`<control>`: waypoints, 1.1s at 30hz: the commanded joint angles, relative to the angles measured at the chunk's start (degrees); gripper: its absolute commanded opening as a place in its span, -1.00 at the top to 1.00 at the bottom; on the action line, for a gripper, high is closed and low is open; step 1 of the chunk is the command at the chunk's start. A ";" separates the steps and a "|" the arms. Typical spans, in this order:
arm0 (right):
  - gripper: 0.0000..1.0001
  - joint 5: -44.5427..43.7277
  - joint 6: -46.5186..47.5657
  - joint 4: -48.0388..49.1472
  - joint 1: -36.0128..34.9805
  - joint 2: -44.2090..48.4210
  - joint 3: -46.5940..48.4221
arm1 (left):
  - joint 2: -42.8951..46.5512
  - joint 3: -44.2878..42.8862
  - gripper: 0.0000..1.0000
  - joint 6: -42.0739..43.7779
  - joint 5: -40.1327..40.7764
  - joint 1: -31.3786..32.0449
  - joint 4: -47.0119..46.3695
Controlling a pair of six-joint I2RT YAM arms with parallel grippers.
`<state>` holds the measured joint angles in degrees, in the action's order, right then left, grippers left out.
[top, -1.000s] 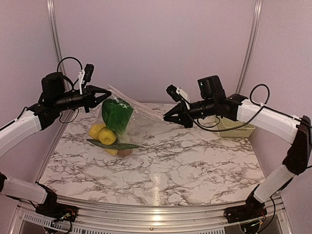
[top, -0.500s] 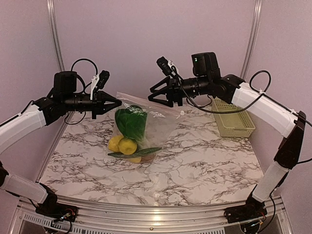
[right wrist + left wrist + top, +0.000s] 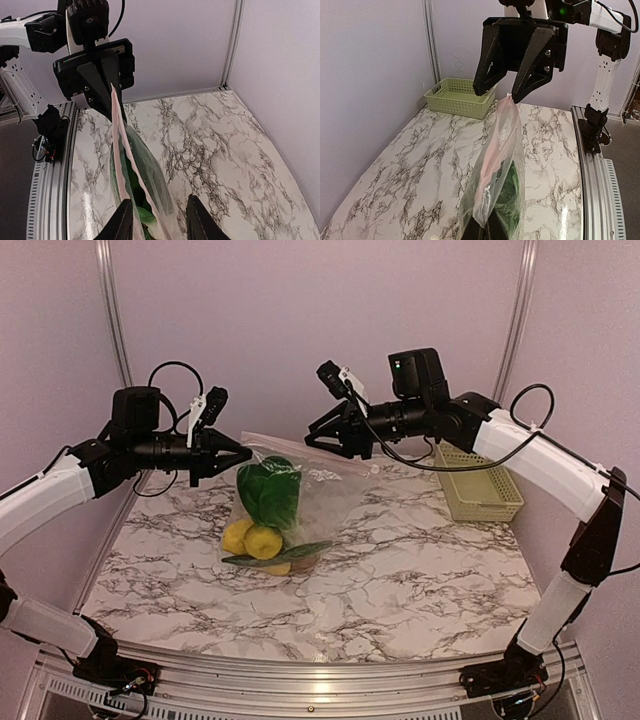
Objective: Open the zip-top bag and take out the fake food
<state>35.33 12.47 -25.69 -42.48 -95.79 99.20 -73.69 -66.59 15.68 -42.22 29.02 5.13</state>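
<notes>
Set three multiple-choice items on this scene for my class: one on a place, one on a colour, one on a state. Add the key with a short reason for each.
1. Where on the table is the basket?
A. far right corner
B. near left corner
C. dead centre

2. What colour is the big leafy piece inside the bag?
A. red
B. green
C. white

3. What are the left fingers doing?
A. spread wide over the basket
B. lying flat on the table
C. shut on a top corner of the bag

Key:
1 A: the top view shows it at the far right edge.
2 B: it shows green through the clear plastic.
3 C: the right wrist view shows them pinched on the bag's top edge, holding it up.
</notes>
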 commanded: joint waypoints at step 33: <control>1.00 -2.70 -21.93 21.77 -9.81 -18.81 11.63 | -7.41 -9.62 1.00 -25.92 17.55 -5.68 -0.26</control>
<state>32.01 1.17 -16.78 -51.00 -111.63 109.08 -75.48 -70.76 -2.68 -27.77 23.53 4.47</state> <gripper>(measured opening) 0.005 0.003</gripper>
